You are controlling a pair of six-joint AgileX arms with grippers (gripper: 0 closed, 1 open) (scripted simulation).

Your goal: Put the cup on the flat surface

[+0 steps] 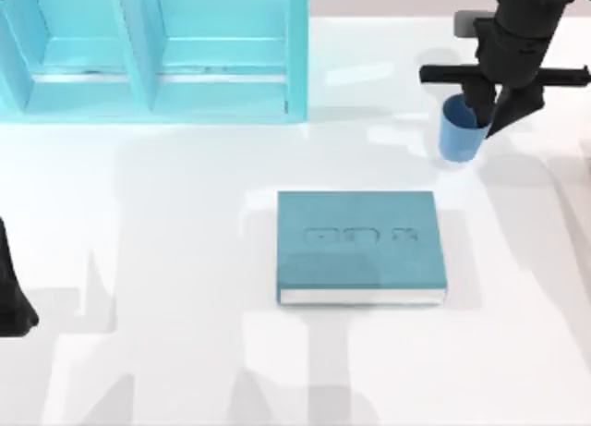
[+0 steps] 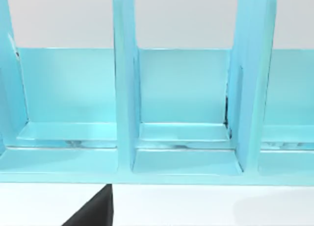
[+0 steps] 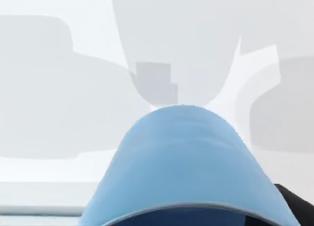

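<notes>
Cup [image 1: 459, 137] sits between right pincer [image 1: 494, 112] fingers, rim gripped.

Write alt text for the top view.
The right gripper grips the rim of a small blue cup at the white tabletop's far right. A teal book-like block lies centre; a light-blue shelf unit stands far left, and the left arm is parked at the left edge.

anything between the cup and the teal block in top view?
Nothing. In the top view, only bare white tabletop separates the cup, gripped by the right hand, from the teal block.
</notes>
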